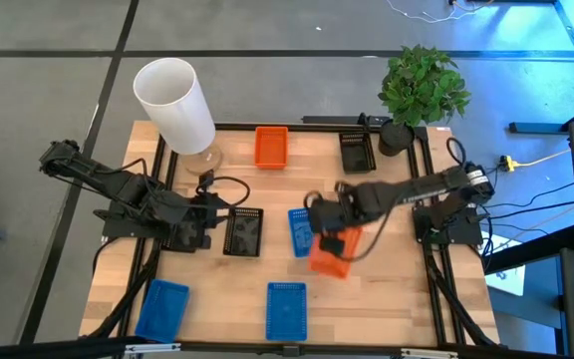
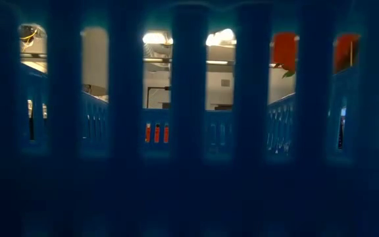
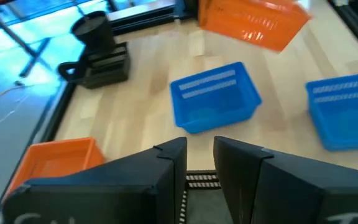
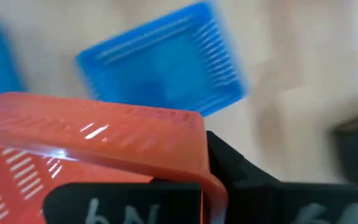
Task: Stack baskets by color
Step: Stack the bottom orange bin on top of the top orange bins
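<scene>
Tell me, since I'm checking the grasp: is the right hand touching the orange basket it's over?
Touching. The right wrist view shows the right hand shut on the orange basket's rim, one dark finger pressed against its wall.

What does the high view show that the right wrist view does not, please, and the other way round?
Only the high view shows the whole table: the white cylinder, the plant, three black baskets, a second orange basket, the two near blue baskets, and the left gripper waiting by a black basket. Only the right wrist view shows the held basket's rim up close. Both show the right gripper shut on the orange basket beside a blue basket.
</scene>
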You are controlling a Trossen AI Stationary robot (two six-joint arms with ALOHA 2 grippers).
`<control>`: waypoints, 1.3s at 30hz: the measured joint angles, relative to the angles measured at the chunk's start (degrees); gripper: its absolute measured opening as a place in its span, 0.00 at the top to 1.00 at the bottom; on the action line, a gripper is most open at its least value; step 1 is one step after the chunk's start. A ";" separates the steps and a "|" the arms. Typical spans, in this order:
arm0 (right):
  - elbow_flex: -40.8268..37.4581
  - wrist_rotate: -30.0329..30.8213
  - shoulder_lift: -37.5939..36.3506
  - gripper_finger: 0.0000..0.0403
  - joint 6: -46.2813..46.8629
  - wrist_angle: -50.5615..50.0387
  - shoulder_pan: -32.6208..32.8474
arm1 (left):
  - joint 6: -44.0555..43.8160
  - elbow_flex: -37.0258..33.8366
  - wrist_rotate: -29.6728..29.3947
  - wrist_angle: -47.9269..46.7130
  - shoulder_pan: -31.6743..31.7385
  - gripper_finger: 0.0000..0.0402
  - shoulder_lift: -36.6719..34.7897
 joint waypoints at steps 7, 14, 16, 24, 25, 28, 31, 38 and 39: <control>3.47 7.10 -0.05 1.00 -4.27 4.22 -9.12 | 0.79 0.00 -3.26 0.00 0.00 0.82 0.00; 3.61 7.98 -0.05 1.00 -13.60 14.46 -14.31 | -2.29 0.00 -1.34 -0.02 -0.02 0.82 0.02; 3.61 8.27 -0.06 1.00 -15.46 16.32 -15.24 | -2.38 0.00 -1.35 -0.01 -0.02 0.82 0.02; 3.61 8.41 -0.04 1.00 -18.28 21.57 -17.00 | -2.18 0.00 -4.47 0.14 -0.01 0.82 0.02; 3.61 8.41 -0.07 1.00 -18.59 21.91 -17.11 | -2.16 -0.01 -5.11 0.41 0.06 0.82 0.02; 3.61 8.36 -0.06 1.00 -18.80 23.13 -17.41 | -1.11 -0.02 -6.26 1.20 1.29 0.82 0.02; 3.61 8.39 -0.04 1.00 -18.85 23.10 -17.46 | 0.27 -0.02 -6.31 1.94 2.95 0.80 0.02; 3.61 8.41 -0.06 1.00 -19.90 23.15 -17.46 | 4.56 -0.04 -7.00 8.90 6.80 0.75 0.55; 3.61 8.54 -0.05 1.00 -19.84 23.16 -17.46 | 6.86 -0.05 -6.51 9.66 7.17 0.75 0.86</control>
